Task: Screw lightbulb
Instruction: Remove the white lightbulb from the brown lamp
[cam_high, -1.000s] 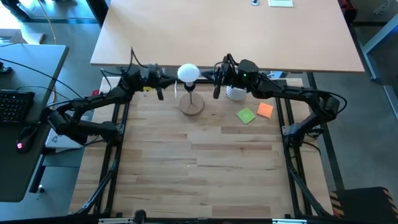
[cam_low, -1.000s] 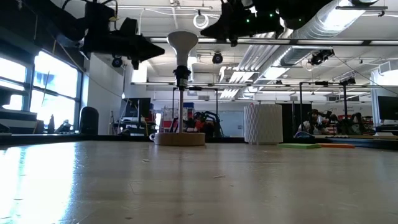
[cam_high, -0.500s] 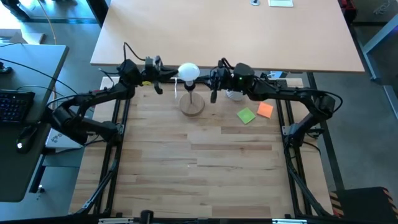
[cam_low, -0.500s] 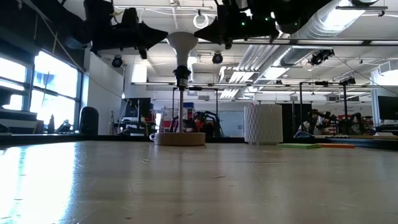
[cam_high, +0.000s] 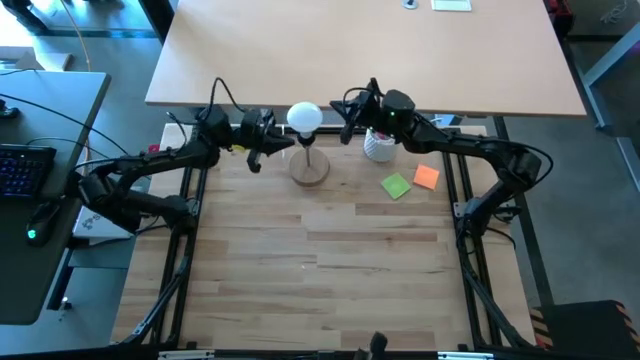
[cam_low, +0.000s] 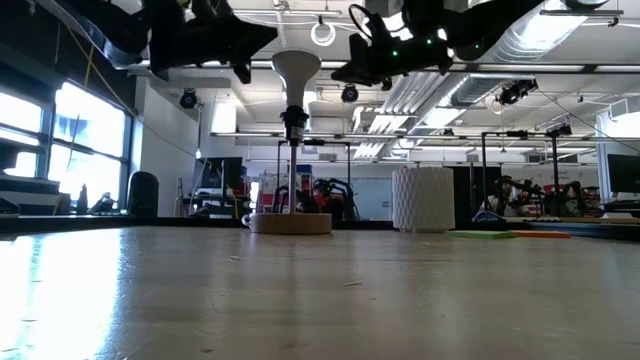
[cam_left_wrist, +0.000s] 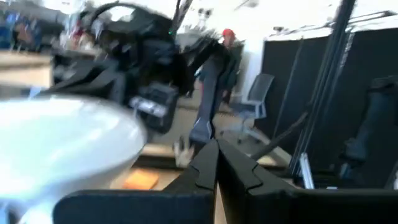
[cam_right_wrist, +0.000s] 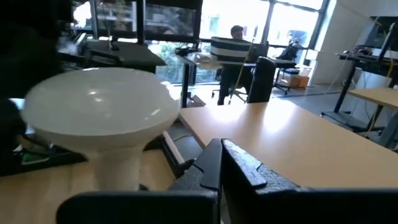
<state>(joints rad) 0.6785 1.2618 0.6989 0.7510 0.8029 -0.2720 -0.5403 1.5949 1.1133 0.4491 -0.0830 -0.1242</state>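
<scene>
The white lightbulb (cam_high: 304, 117) stands globe up, its neck in the black socket (cam_low: 293, 125) on the thin stem of a round wooden disc stand (cam_high: 309, 168). My left gripper (cam_high: 286, 140) is shut and points about level at the globe from the table's left; its shut fingers (cam_left_wrist: 214, 158) show beside the globe (cam_left_wrist: 62, 143). My right gripper (cam_high: 338, 124) is shut too and points at the globe from the right, its fingers (cam_right_wrist: 219, 158) beside the globe (cam_right_wrist: 99, 106). In the low view both grippers hang at globe height, left (cam_low: 268, 35) and right (cam_low: 338, 75).
A white perforated cup (cam_high: 380, 148) stands right of the stand, under my right arm. A green note (cam_high: 396, 186) and an orange note (cam_high: 426, 177) lie nearer the right edge. A second, pale tabletop (cam_high: 360, 50) adjoins the far edge. The near half is bare wood.
My left gripper has risen and tipped its fingers upward while swinging toward the near edge and away from the globe. My right gripper has sunk a little and drawn slightly back from the globe. The lightbulb and stand have kept still.
</scene>
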